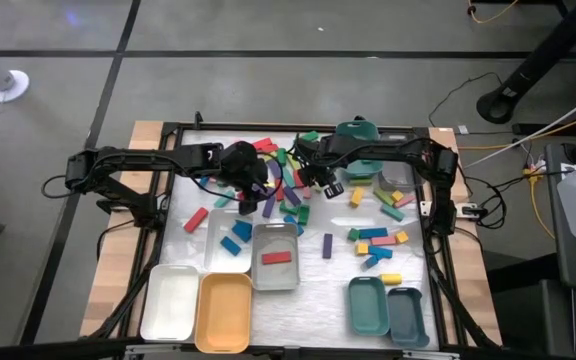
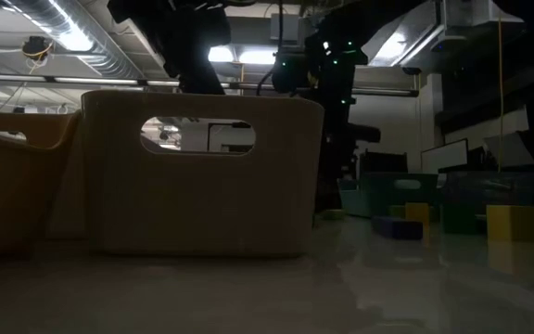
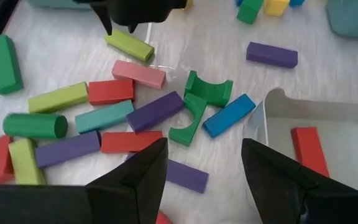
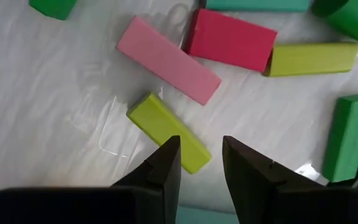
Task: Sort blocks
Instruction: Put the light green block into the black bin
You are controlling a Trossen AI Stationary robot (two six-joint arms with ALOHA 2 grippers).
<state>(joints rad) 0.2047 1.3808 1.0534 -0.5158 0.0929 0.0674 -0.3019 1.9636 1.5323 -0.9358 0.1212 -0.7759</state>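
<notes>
Many small coloured blocks (image 1: 286,195) lie loose on the white table top, in a thick heap at its middle. My right gripper (image 4: 201,142) (image 1: 320,182) points down over this heap, its fingers a little apart with nothing between them. A lime block (image 4: 166,132) (image 3: 129,46) lies flat on the table just below its fingers, beside a pink block (image 4: 166,59). My left gripper (image 3: 204,146) (image 1: 256,188) hangs open above the heap's near side. It is over a purple block (image 3: 182,175) and touches nothing.
A clear tray (image 3: 272,102) (image 1: 275,280) with one red block (image 3: 309,149) stands just near the heap, and a second clear tray (image 1: 213,245) holds blue blocks. White (image 1: 171,300), orange (image 1: 224,312), teal (image 1: 368,305) and grey (image 1: 408,315) trays line the near edge. More blocks (image 1: 378,240) lie at the right.
</notes>
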